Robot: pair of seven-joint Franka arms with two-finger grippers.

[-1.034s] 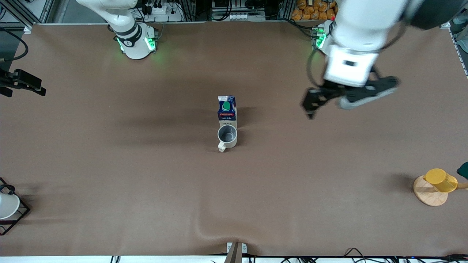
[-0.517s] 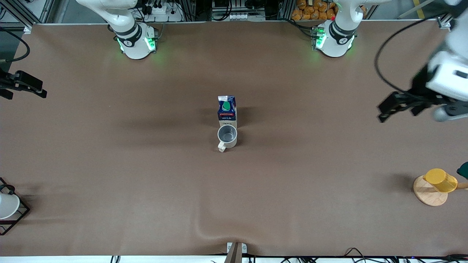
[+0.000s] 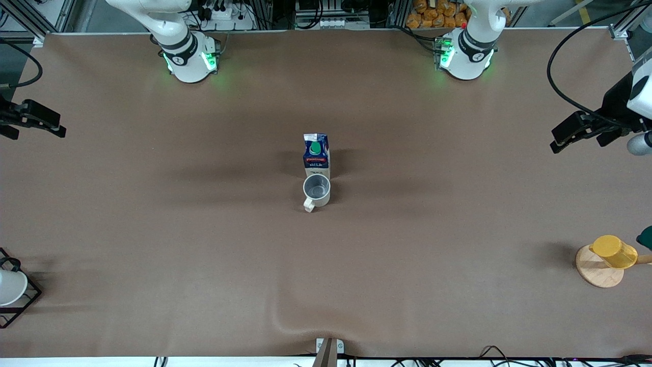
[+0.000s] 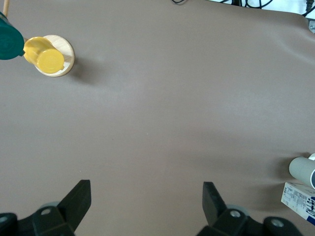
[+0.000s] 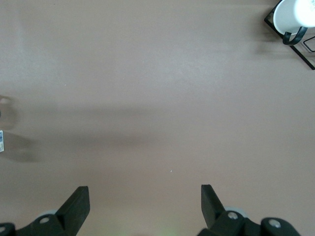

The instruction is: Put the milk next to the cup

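Observation:
The milk (image 3: 316, 152), a dark blue carton with a green cap, stands upright mid-table. The cup (image 3: 317, 190), an off-white mug with a grey inside, stands just nearer to the front camera, close against the carton, handle toward the camera. My left gripper (image 3: 580, 137) is open and empty, in the air over the left arm's end of the table, well away from both. Its wrist view shows the open gripper (image 4: 145, 191), with the cup (image 4: 301, 168) and the milk (image 4: 298, 196) at the picture's edge. My right gripper (image 3: 31, 127) waits open over the right arm's end, open in its wrist view (image 5: 145, 194).
A yellow cup (image 3: 614, 252) hangs on a wooden mug stand with a round base at the left arm's end, near the front camera, beside a dark green object (image 3: 646, 237). A white cup in a black wire rack (image 3: 10, 288) stands at the right arm's end. The cloth has a wrinkle (image 3: 300, 321).
My left gripper has swung away from the middle of the table to the left arm's end, open and empty. The milk, the cup and the right arm have not moved.

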